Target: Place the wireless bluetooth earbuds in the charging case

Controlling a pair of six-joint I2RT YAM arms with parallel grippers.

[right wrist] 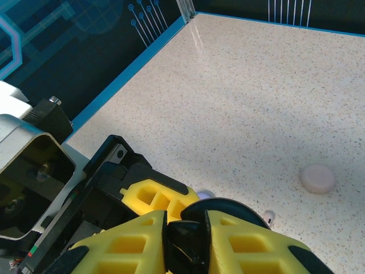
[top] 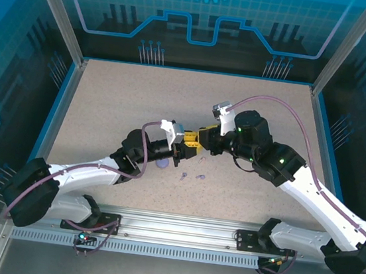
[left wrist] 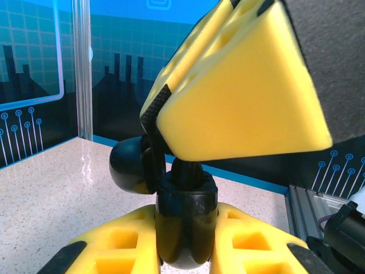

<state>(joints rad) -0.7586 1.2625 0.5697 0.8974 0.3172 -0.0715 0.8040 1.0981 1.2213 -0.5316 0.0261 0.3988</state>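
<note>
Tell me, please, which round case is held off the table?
The black case, clamped in mid-air; the lilac case and pink case lie on the table.

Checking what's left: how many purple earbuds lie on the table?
2: one purple earbud and a second purple earbud, side by side near the jaws; arms may hide more.

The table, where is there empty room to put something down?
The far half of the table, up to the back wall, is bare. The middle is crowded: the left gripper and right gripper meet at a black case, with a lilac case and two lilac earbuds just nearer, and a pink case by the right gripper.
</note>
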